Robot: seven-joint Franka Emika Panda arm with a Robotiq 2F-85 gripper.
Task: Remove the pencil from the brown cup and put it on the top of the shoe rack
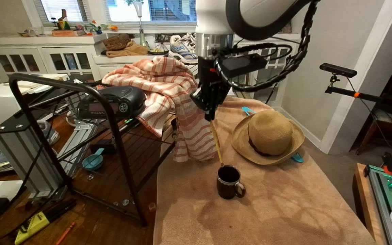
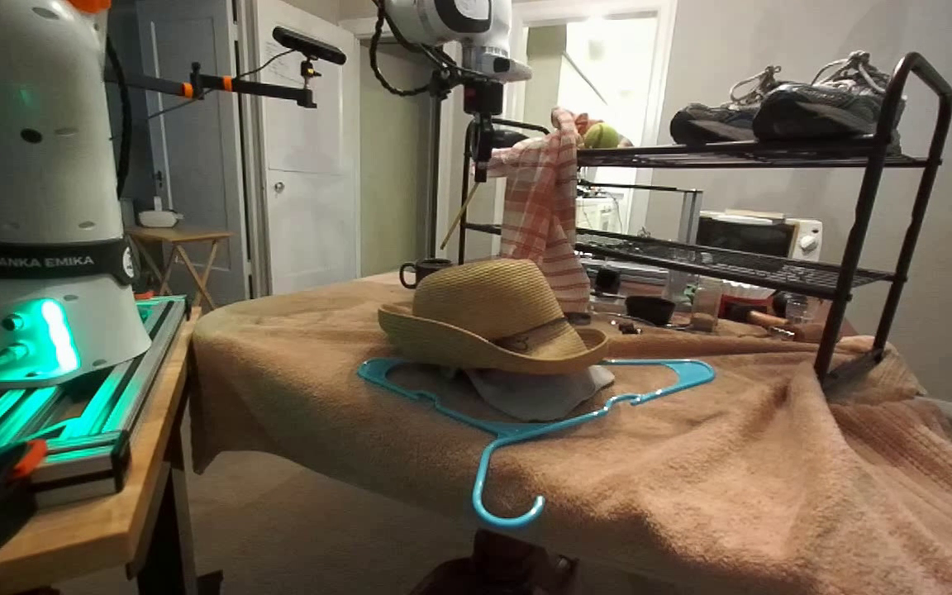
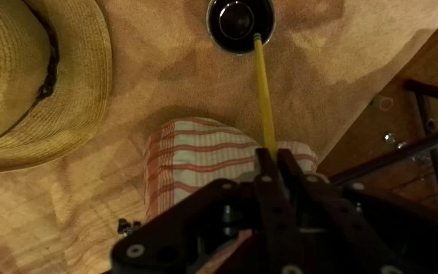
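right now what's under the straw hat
In an exterior view, a pale item pokes out from under the straw hat, and a blue hanger runs partly beneath it. The hat covers the rest, so whatever else lies beneath its crown can't be seen.

We see the pincer [image 3: 274,154] clamping the pencil [image 3: 264,95], its banded end overlapping the brown cup [image 3: 238,22] in projection.

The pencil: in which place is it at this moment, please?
In an exterior view, the pencil hangs tilted from the closed jaws, left of the striped cloth. Its lower end is above the brown cup, not touching it.
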